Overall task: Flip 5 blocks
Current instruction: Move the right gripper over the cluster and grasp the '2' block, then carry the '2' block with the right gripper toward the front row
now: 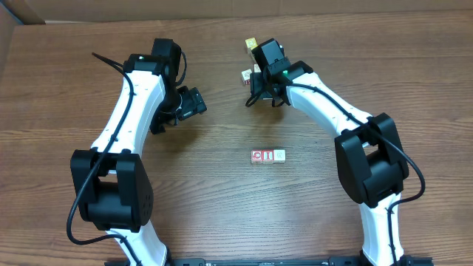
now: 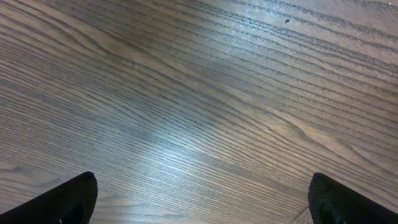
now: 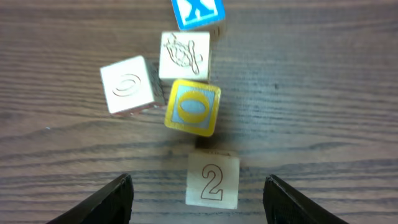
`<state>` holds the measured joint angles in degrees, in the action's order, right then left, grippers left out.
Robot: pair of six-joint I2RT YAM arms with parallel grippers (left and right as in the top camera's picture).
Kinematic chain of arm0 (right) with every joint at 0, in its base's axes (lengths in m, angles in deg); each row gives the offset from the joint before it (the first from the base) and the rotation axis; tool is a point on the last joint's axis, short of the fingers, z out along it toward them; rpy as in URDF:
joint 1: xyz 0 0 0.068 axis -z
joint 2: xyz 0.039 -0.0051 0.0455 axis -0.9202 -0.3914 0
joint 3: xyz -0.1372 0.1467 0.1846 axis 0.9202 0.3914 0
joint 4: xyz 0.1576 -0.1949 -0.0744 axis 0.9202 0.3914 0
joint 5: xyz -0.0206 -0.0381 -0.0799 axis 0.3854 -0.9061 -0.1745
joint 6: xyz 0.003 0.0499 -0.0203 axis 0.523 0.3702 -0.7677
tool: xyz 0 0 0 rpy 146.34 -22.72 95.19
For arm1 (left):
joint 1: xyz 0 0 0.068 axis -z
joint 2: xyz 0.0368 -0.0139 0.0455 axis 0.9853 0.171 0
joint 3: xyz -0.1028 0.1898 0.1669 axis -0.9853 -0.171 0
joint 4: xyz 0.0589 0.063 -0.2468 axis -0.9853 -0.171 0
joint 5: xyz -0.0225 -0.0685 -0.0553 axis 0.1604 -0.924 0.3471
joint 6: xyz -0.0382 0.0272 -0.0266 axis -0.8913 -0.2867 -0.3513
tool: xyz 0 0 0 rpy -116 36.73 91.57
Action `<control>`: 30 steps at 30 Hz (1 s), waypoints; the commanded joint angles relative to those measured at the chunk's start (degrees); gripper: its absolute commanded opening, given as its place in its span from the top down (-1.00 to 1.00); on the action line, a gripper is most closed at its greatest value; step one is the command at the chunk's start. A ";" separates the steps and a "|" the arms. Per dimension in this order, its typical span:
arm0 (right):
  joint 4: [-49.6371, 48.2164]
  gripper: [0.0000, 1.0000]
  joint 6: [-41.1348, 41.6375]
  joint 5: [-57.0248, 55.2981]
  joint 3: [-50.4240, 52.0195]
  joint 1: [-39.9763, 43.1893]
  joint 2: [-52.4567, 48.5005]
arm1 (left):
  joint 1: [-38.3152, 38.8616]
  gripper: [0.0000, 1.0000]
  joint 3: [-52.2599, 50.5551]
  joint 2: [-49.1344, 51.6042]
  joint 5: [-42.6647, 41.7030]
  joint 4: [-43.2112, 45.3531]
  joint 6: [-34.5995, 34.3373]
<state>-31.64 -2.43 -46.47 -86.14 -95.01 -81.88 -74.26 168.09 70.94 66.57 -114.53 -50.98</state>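
Hovering low over a cluster of cubes, the right hand has its fingers partly open and grips nothing. The 2 block, pale with an outlined numeral on top, lies between the fingertips with a gap on either side.

Only the right wrist view shows this cluster plainly. Just ahead of the 2 block sits a yellow-edged cube, turned askew, with a yellow oval on its top face. Ahead and to the left in that view is the oval block, pale with engraved rings. Straight ahead, behind the yellow one, is the figure block, pale with an engraved drawing. Farthest from the hand, a blue cube is cut off by the frame's edge. These four crowd together. The yellow-edged cube meets both pale neighbours, and whether it leans on them I cannot tell.

The overhead view hides most of that cluster under the arm. It alone shows a row of three blocks, well apart from both hands and nearer the robot's base. Two have red-bordered faces, one is plain cream, and they sit side by side, touching.

The left hand is spread wide and empty above the wood-grain worktop.
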 commanded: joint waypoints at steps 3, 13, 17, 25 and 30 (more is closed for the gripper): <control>-4.11 -0.35 -1.11 -0.24 3.23 0.15 1.73 | -0.09 -0.99 0.31 -0.83 0.39 0.04 0.70; -9.40 -0.31 -1.07 -3.17 7.80 1.09 1.09 | -0.09 -1.00 0.31 -0.83 0.39 0.04 0.72; -9.35 -0.05 -1.07 -3.17 7.80 1.11 1.09 | -0.09 -0.99 0.31 -0.83 0.39 0.04 0.70; -8.76 -0.06 -1.05 0.09 7.80 1.01 1.07 | -0.09 -1.00 0.31 -0.83 0.39 0.04 0.70; -8.07 0.03 -1.05 0.07 8.13 1.01 1.07 | -0.09 -1.00 0.31 -0.83 0.39 0.04 0.70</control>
<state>-39.49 -3.35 -47.00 -78.63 -94.03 -81.81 -74.26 168.09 70.94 66.57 -114.53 -50.98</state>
